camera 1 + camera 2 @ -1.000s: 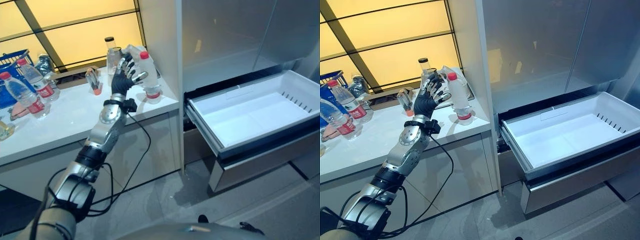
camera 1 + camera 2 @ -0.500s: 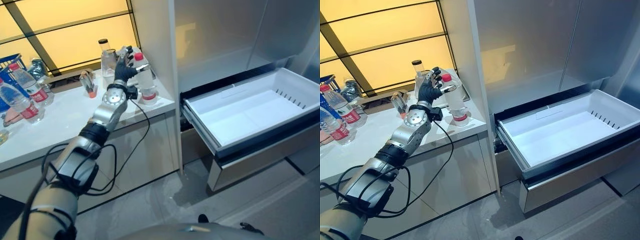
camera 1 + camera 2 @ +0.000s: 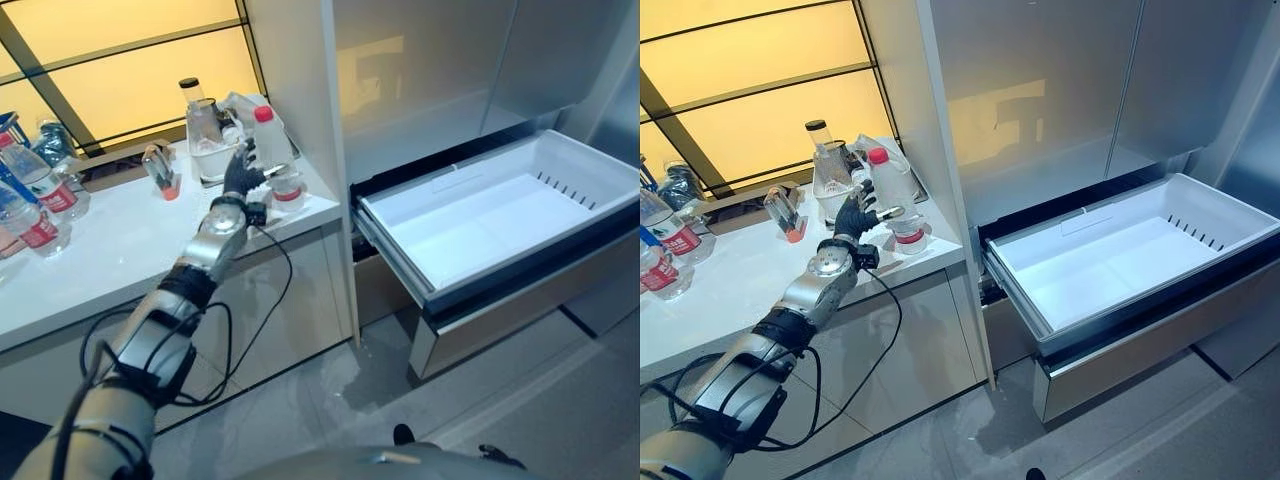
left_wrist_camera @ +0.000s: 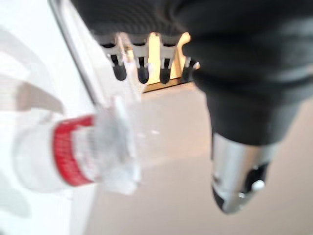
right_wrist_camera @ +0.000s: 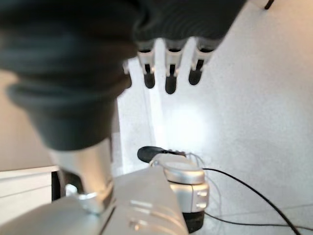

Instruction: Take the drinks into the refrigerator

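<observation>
Upright, cap up, bottle (image 3: 268, 152) on counter (image 3: 120, 240), left hand (image 3: 243, 176) beside it, fingers straight

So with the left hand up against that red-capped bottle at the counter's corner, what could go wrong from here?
1. The left hand is open beside the red-capped bottle, fingers not closed round it; a nudge could tip the tall bottle.
2. The bottle stands near the counter edge, so a topple may send it to the floor.
3. A jar and crumpled plastic bag crowd close behind and could be knocked.
</observation>
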Controlling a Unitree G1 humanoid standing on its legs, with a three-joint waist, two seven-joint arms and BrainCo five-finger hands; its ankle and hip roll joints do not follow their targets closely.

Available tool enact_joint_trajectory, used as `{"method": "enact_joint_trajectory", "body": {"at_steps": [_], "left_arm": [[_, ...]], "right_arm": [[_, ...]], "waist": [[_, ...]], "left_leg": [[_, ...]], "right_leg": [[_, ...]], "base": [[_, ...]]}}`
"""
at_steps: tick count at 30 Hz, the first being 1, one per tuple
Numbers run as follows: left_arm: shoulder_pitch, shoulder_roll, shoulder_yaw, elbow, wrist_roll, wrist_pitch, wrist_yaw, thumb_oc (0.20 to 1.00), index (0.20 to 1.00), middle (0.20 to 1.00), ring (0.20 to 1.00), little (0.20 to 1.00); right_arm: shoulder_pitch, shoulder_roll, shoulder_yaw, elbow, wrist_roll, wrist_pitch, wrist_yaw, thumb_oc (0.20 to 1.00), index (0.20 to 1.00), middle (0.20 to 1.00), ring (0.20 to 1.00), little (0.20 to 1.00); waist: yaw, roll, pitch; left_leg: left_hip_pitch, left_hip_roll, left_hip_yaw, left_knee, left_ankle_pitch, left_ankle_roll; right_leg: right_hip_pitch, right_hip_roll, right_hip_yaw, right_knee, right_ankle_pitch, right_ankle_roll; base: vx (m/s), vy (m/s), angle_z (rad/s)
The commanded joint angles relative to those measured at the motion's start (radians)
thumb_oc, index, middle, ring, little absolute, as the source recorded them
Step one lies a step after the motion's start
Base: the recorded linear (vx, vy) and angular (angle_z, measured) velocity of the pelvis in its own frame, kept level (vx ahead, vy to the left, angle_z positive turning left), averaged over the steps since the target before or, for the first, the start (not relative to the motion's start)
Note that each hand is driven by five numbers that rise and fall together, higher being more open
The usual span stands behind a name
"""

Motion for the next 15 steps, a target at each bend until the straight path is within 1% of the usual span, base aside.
{"method": "enact_joint_trajectory", "body": {"at_steps": [1,8,15], "left_arm": [[-0.126,0.019,0.053,0.094,0.072,-0.026,-0.018,1.0,1.0,1.0,1.0,1.0],[-0.142,-0.012,0.044,0.147,0.111,-0.017,-0.018,1.0,1.0,1.0,1.0,1.0],[-0.188,-0.051,0.025,0.194,0.114,-0.016,-0.019,1.0,1.0,1.0,1.0,1.0]], "right_arm": [[-0.046,0.013,0.034,0.051,0.015,-0.005,0.008,1.0,1.0,1.0,1.0,1.0],[-0.044,0.014,0.035,0.044,0.022,-0.011,0.006,1.0,1.0,1.0,1.0,1.0],[-0.011,-0.002,0.024,0.011,0.046,-0.025,0.005,1.0,1.0,1.0,1.0,1.0]], "waist": [[-0.021,-0.003,0.036],[-0.03,-0.008,0.037],[-0.062,-0.003,0.054]], "left_leg": [[-0.003,-0.009,-0.045,0.008,-0.032,0.005],[-0.007,-0.007,-0.039,0.008,-0.031,0.004],[-0.019,-0.003,-0.017,0.008,-0.026,0.001]], "right_leg": [[0.18,-0.012,0.033,0.011,-0.204,0.072],[0.17,-0.007,0.039,0.011,-0.201,0.071],[0.145,-0.001,0.059,0.011,-0.19,0.073]], "base": [[0.0,0.0,0.0],[0.0,0.0,0.0],[-0.01,-0.003,-0.04]]}}
